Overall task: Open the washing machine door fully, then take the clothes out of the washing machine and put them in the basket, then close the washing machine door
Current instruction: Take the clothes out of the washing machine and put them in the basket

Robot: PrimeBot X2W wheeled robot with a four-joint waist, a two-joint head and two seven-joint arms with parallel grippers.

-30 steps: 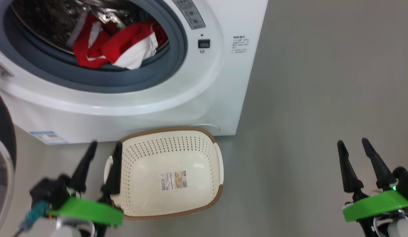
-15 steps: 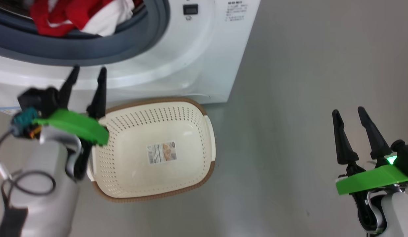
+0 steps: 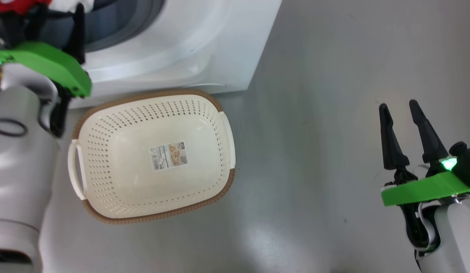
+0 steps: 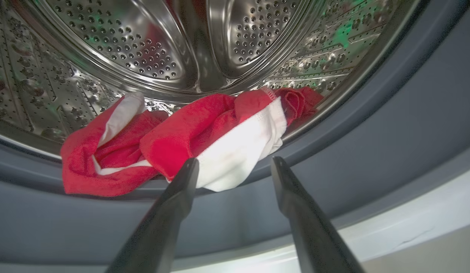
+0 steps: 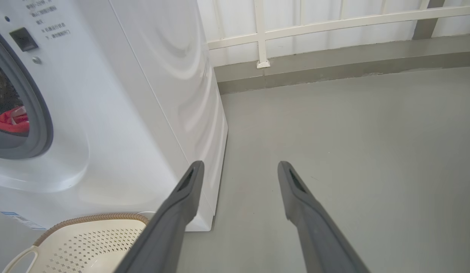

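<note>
Two long dark fingers of the left gripper stood spread and empty at the smooth grey rubber ring of the white washing machine. Just beyond their tips lay the clothes, one soft, crumpled heap of red fabric with white panels, on the lip of the perforated steel drum. The right gripper, fingers likewise apart and holding nothing, hung over grey floor. To their left sat one cream perforated basket, brown-rimmed, with one barcode sticker inside.
</note>
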